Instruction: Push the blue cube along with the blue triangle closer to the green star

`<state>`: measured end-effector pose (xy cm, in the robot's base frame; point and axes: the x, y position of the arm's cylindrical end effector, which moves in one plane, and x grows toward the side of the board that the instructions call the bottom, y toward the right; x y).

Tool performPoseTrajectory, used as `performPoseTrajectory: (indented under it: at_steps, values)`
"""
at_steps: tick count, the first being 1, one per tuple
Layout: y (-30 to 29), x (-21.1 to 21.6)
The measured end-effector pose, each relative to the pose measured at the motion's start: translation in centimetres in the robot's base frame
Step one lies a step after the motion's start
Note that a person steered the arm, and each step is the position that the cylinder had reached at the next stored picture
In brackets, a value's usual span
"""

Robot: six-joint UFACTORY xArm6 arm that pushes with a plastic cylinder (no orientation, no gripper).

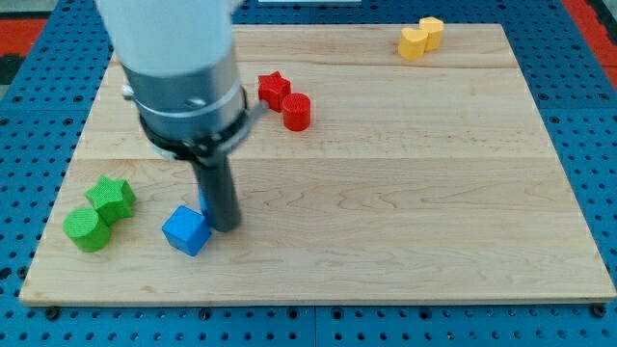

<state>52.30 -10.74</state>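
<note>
The blue cube (pixel 185 230) lies near the view's bottom left of the wooden board (pixel 405 193). My tip (pixel 225 226) rests on the board just right of the cube, touching or nearly touching it. A sliver of blue, probably the blue triangle (pixel 204 205), shows behind the rod, mostly hidden. The green star (pixel 111 197) lies left of the cube, with a green cylinder (pixel 87 229) touching it at its lower left.
A red star (pixel 274 90) and a red cylinder (pixel 297 112) lie together at the view's top centre. Two yellow blocks (pixel 421 39) sit at the top right edge. The arm's wide body (pixel 183 77) covers the top left of the board.
</note>
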Motion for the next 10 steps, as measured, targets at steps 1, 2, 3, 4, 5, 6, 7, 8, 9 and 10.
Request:
performPoseTrajectory:
  at_steps: [1, 2, 3, 4, 5, 6, 7, 8, 9, 10]
  values:
    - [-2.5, -1.2]
    - [2.3, -2.3]
    - [5.3, -5.4]
    - [2.4, -9.4]
    - [-2.2, -7.6]
    - [-4.3, -2.1]
    - [-4.0, -1.6]
    - [2.3, -0.7]
    - [4.5, 3.9]
    - [1.0, 4.7]
